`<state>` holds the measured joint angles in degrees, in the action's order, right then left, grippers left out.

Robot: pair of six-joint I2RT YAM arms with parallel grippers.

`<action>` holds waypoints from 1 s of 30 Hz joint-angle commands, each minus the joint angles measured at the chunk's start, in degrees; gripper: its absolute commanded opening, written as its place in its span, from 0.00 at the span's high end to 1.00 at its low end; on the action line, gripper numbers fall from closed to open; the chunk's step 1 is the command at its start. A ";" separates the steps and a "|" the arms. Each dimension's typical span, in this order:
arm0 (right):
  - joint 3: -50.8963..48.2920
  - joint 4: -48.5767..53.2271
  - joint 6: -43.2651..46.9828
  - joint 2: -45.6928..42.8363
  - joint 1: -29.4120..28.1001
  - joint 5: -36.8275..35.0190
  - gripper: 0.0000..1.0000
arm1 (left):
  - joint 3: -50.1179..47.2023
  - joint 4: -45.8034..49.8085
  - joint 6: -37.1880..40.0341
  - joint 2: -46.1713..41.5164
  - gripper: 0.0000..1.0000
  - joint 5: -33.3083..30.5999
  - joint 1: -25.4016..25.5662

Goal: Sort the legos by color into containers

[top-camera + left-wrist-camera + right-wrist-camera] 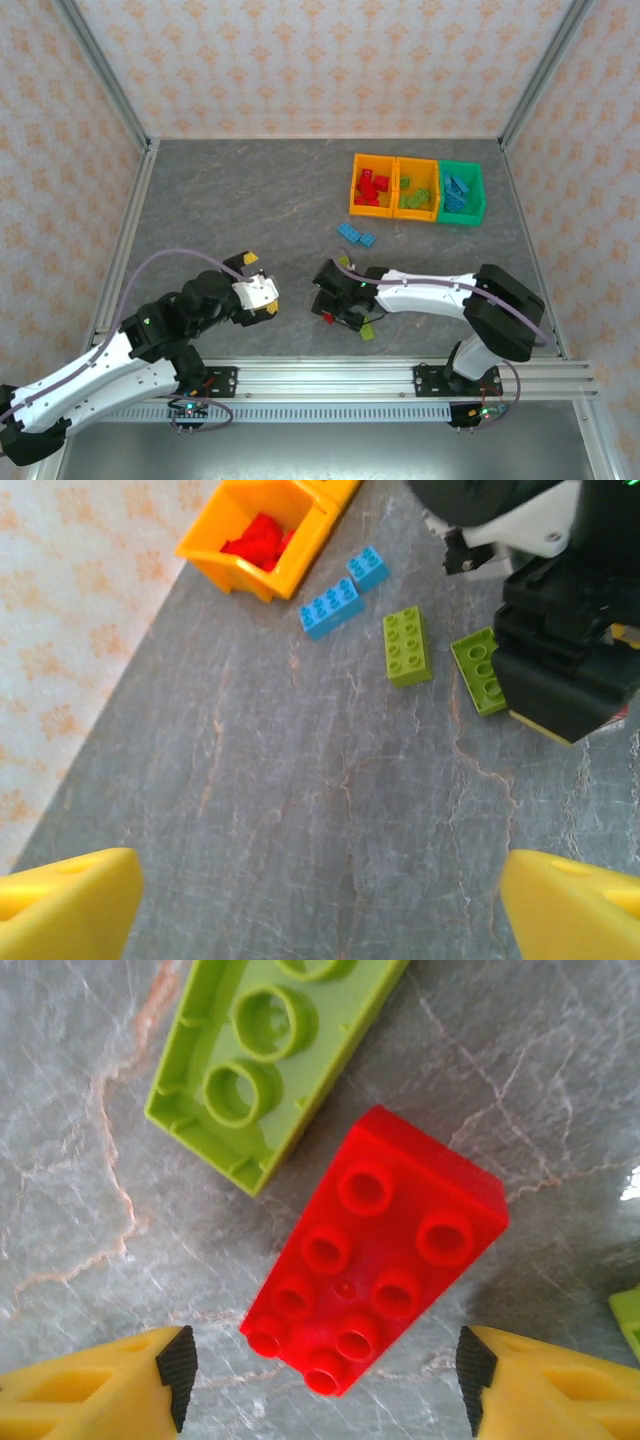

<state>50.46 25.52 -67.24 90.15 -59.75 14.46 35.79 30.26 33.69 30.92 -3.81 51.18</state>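
Top external view, starting at the left: the left claw (262, 285) hangs high over the grey table (230, 200), its yellow fingers spread wide with nothing between them. Its own wrist camera agrees, the two tips far apart at the bottom corners above bare tabletop. Further right, near the front rail, the right claw (335, 300) points down at a red brick (327, 317) lying on the table. Up close in the right wrist view, that brick lies studs up and slantwise, its near end reaching in between the black-padded fingers (178, 1375). The jaws stand partly apart, with table showing on either side, so neither pad touches it. Close beside its far end lies an upturned green brick (270, 1060), hollow side up; whether the two touch I cannot tell. Left wrist view shows a second green brick (407, 646), studs up, just beside the upturned one, and beyond it two blue bricks (331, 608) lying near the bins. At the back, right of centre, stand three bins joined in a row. The orange bin (371, 210) holds sorted red bricks (372, 187). The middle orange bin (415, 214) holds sorted green bricks (417, 195). The green bin (462, 219) holds sorted blue bricks (457, 188).
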 commanded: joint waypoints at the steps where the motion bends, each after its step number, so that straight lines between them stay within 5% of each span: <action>1: 2.45 4.50 -3.43 0.89 -0.11 -6.08 0.28 | -1.56 -1.93 2.40 -2.83 0.02 1.12 -0.03; 9: 6.53 9.58 -4.42 6.36 -0.02 -8.34 0.36 | -2.38 -1.96 3.31 -4.53 0.00 1.97 -0.03; 20: 4.23 10.74 -4.50 2.95 -0.02 -12.09 0.61 | -2.90 -2.13 3.75 -5.07 0.00 1.88 -0.02; 27: 5.22 16.16 2.48 -9.94 -0.02 -25.27 0.66 | -3.09 -2.63 3.54 -5.76 0.00 1.85 -0.01; 30: 7.80 17.31 14.17 -14.37 2.30 -36.45 0.67 | -3.19 -3.00 3.49 -5.56 0.00 2.03 -0.02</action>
<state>55.57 38.92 -64.14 79.13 -59.33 -7.60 33.26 28.88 36.34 25.85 -1.93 51.18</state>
